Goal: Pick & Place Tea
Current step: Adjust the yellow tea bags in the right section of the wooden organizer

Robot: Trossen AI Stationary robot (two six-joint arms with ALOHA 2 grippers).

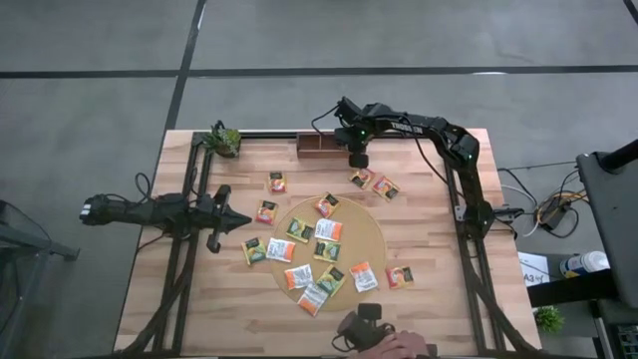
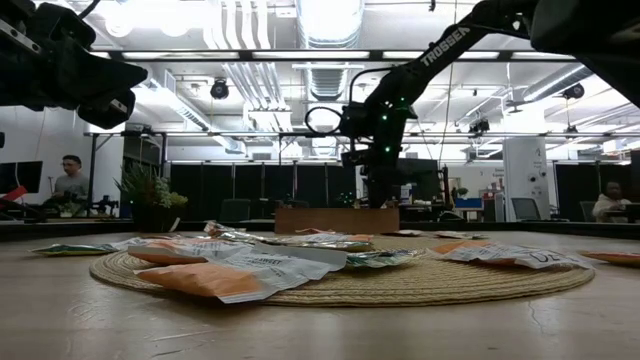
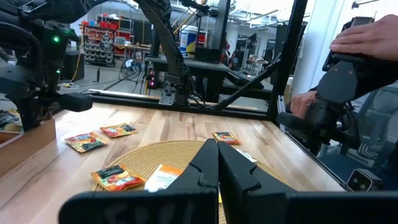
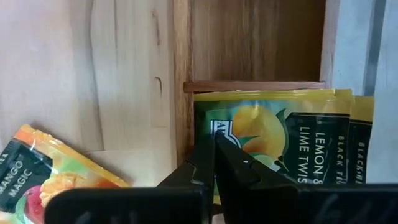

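Note:
Several small square tea sachets [image 1: 299, 230], orange, white and dark green, lie flat on the round tan mat [image 1: 371, 221] and on the table around it. The brown wooden tray [image 1: 319, 147] stands at the table's far edge. My right gripper [image 1: 357, 160] hangs over the tray's right end with its fingers shut. In the right wrist view, a green-and-yellow sachet [image 4: 273, 134] lies in a tray compartment [image 4: 249, 37], with another sachet [image 4: 362, 137] beside it. My left gripper [image 1: 242, 221] waits, shut, above the table left of the mat. My right gripper [image 4: 215, 146] points down from above, its shut tips over the left part of the green-and-yellow sachet [image 4: 205, 124], by the tray wall. The fingers themselves hide the spot, so I cannot tell whether they touch the sachet.
A potted plant [image 1: 221, 140] stands at the far left corner. An orange mango sachet [image 4: 37, 168] lies on the table just outside the tray. A person's hand [image 1: 391, 345] rests on a dark device at the near edge. Bare wood lies left and right of the mat.

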